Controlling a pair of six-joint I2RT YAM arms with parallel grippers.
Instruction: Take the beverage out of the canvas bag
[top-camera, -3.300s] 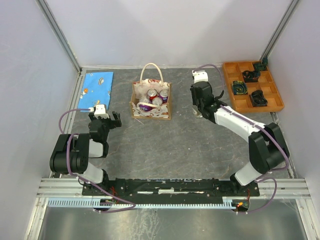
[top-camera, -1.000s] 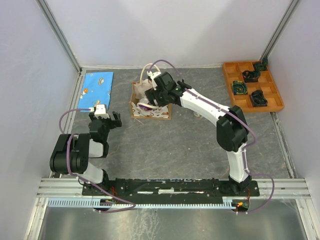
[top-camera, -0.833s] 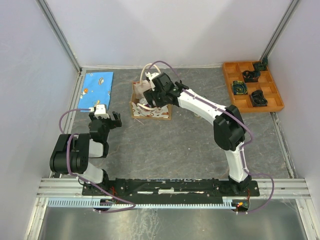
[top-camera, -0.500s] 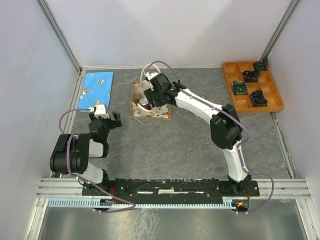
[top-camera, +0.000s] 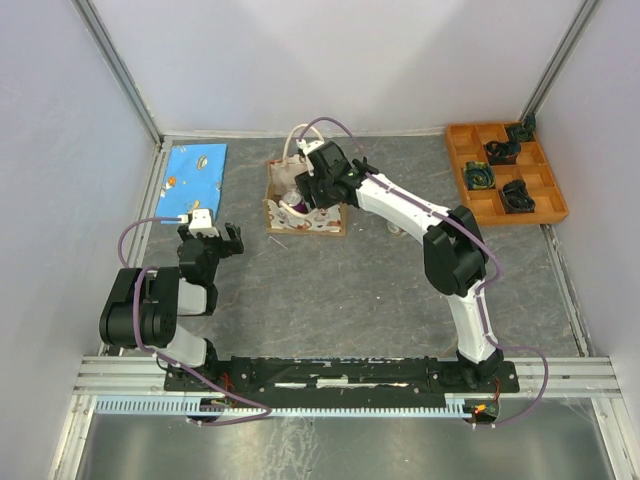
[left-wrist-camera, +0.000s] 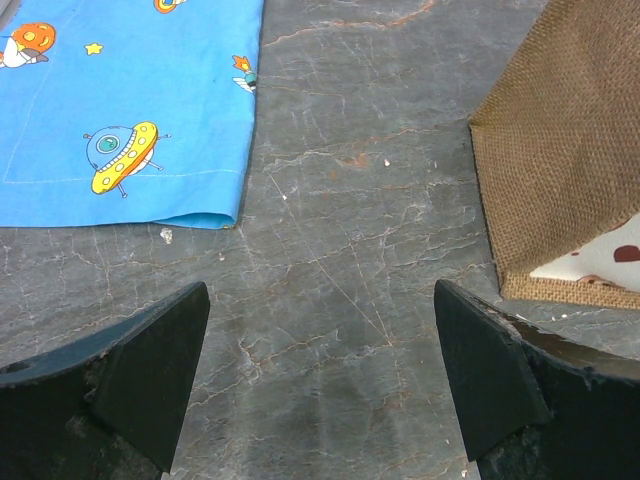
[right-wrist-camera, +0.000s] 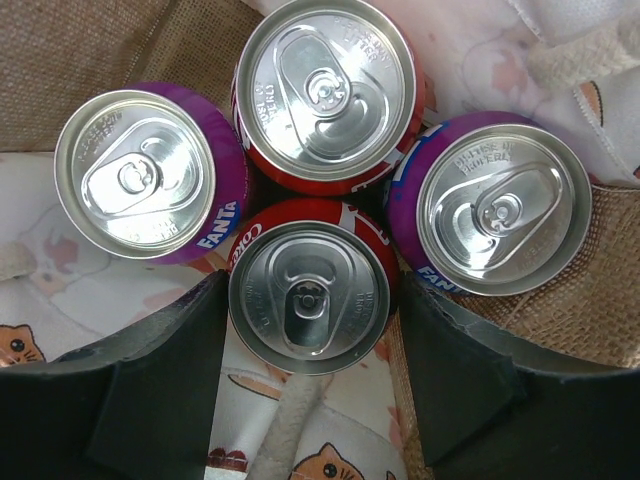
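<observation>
The right fingers (right-wrist-camera: 185, 370) stand partly open inside the canvas bag (right-wrist-camera: 150, 40), straddling the near red can (right-wrist-camera: 308, 300), 1 black finger tight beside each flank; whether they press it I cannot tell. A far red can (right-wrist-camera: 325, 90) and 2 purple cans (right-wrist-camera: 150, 170) crowd it, leaving little slack inside the coarse burlap walls. The bag sits far centre on the grey marbled desk (left-wrist-camera: 350, 200). The left fingers (left-wrist-camera: 160, 370) gape wide and empty above bare desk, between the bag's corner and a smooth blue cloth (left-wrist-camera: 130, 100)
</observation>
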